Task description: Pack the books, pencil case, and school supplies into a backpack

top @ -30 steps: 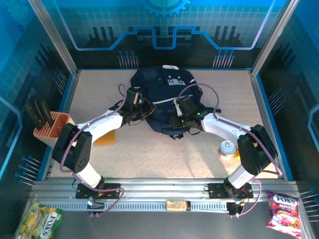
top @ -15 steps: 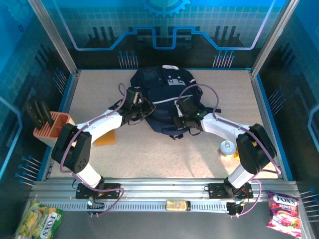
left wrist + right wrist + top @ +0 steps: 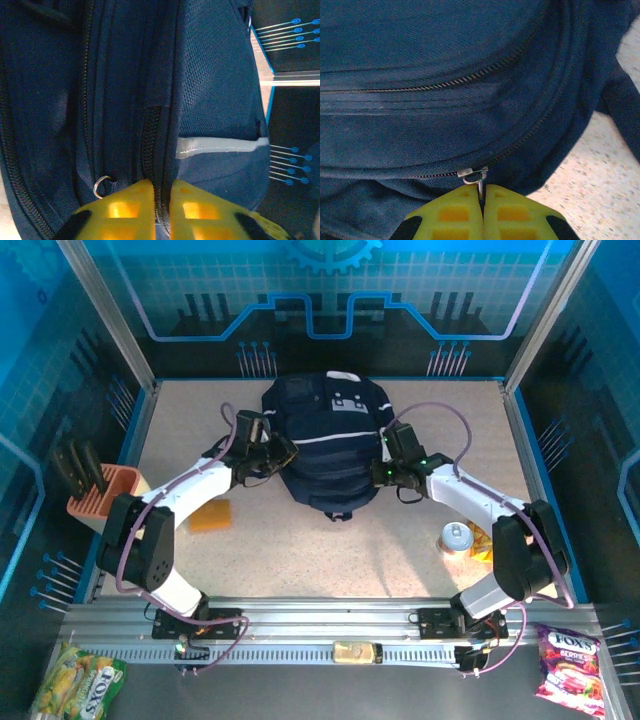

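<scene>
The orange-yellow pad point(image 3: 212, 516) lies near-left of the backpack point(image 3: 330, 440), not yet packed. At the backpack's right flank the right gripper point(image 3: 483, 189) pinches its fingers together on the zipper pull point(image 3: 475, 176), likely to run the zipper. At the left flank the left gripper point(image 3: 161, 187) is clamped on fabric along a zipper seam, seemingly bracing the bag.

Left hand point(image 3: 162, 187) and right hand point(image 3: 483, 191) both pinched closed, apparently

Blue lit panels point(image 3: 200, 280) are enclosing a speckled beige table point(image 3: 300, 560); aluminium posts point(image 3: 105, 310) are framing the corners, and a slotted rail point(image 3: 330, 625) is running along the near edge.
</scene>
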